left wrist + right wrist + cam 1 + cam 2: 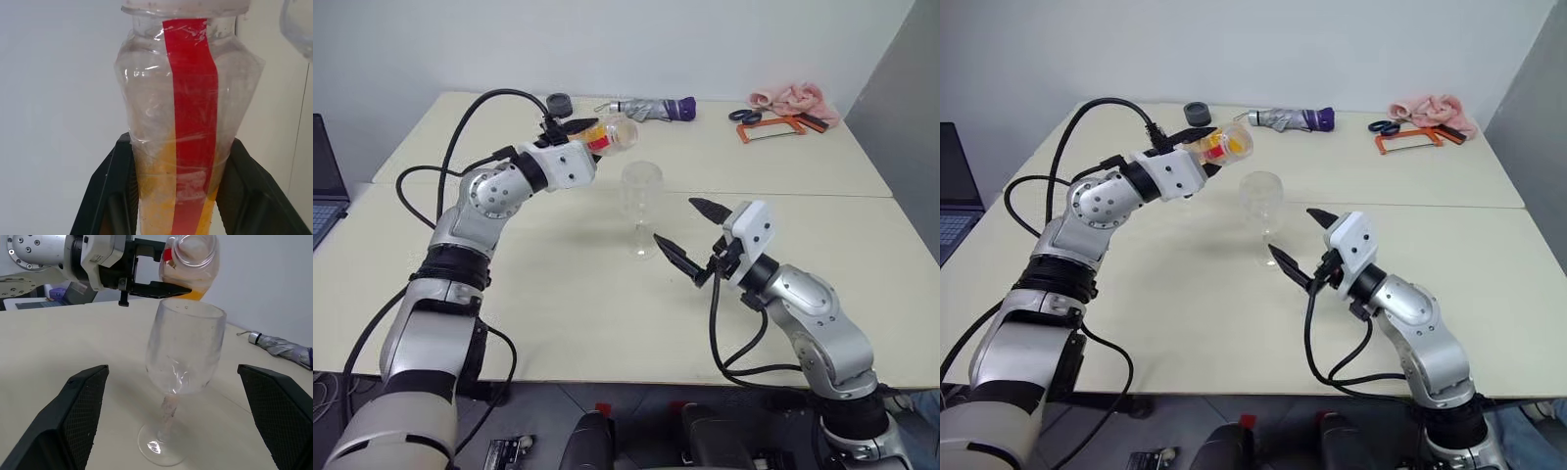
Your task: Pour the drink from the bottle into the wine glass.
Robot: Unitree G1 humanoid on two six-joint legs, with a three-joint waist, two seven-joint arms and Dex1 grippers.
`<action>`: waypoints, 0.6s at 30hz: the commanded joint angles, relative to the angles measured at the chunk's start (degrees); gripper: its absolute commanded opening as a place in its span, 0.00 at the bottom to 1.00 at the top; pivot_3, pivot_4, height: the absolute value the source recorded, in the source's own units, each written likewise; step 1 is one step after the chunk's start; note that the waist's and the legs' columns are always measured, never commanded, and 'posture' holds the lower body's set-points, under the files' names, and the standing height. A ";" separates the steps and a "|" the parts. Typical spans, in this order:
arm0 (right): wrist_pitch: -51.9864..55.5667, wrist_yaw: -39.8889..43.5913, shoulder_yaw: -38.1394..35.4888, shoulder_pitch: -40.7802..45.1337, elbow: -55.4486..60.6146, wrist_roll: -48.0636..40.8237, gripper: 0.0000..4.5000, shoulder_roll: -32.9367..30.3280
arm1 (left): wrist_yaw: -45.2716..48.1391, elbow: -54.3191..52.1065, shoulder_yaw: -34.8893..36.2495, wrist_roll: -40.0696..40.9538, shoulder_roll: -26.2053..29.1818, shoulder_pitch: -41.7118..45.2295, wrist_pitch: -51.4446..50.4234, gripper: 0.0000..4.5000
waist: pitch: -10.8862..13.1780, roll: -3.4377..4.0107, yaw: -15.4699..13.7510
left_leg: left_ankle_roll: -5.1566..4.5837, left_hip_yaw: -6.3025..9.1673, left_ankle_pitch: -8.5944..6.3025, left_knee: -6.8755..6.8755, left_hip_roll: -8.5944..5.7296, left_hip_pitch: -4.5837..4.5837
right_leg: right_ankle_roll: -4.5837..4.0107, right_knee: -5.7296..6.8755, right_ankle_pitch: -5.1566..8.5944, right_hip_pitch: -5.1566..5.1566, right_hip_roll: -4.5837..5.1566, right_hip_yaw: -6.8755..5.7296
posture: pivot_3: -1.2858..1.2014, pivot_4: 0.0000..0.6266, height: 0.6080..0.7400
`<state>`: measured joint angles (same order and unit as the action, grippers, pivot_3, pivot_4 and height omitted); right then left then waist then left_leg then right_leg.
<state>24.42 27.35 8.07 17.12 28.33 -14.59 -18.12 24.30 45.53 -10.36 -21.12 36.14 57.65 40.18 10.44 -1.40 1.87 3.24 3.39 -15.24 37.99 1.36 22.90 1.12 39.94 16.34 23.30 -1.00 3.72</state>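
while left claw (576, 125) tips bottle (610, 135), right arm (808, 313) hovers.

The two head views look forward and down from above onto the pale cream rectangular table (607, 323), sharing nearly the whole scene. The left wrist view looks along the left claw (178, 196), very close to the small clear plastic bottle with a red label strip (188, 98). The right wrist view looks low across the table, close to the clear stemmed wine glass (183, 352), which the head views share.
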 commanded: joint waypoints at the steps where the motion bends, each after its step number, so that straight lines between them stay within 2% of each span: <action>1: -0.97 -0.63 -0.66 -0.24 1.03 -0.18 1.00 0.52 | -3.84 1.14 -0.43 -2.78 2.00 3.81 4.07 0.37 | 0.00 0.00 -0.02 | 0.00 0.01 0.00 0.00 0.00 0.00 | 0.00 0.00 0.00 0.00 0.00 0.00 | 0.52 0.24 1.00; 18: -0.69 -1.25 -0.37 -2.18 1.65 0.64 1.00 0.40 | -14.61 7.58 -4.69 -12.55 4.13 9.64 10.48 0.37 | 0.00 0.00 -0.04 | 0.00 -0.01 0.00 0.00 -0.01 0.00 | 0.00 0.01 0.00 0.01 0.01 -0.01 | 0.52 0.24 1.00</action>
<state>24.42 26.37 8.05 14.57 28.32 -14.12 -17.69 11.79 53.87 -15.56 -33.19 39.17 64.77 49.57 10.44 -1.40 1.83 3.25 3.39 -15.24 37.99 1.35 22.91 1.12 39.95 16.34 23.30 -1.00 3.71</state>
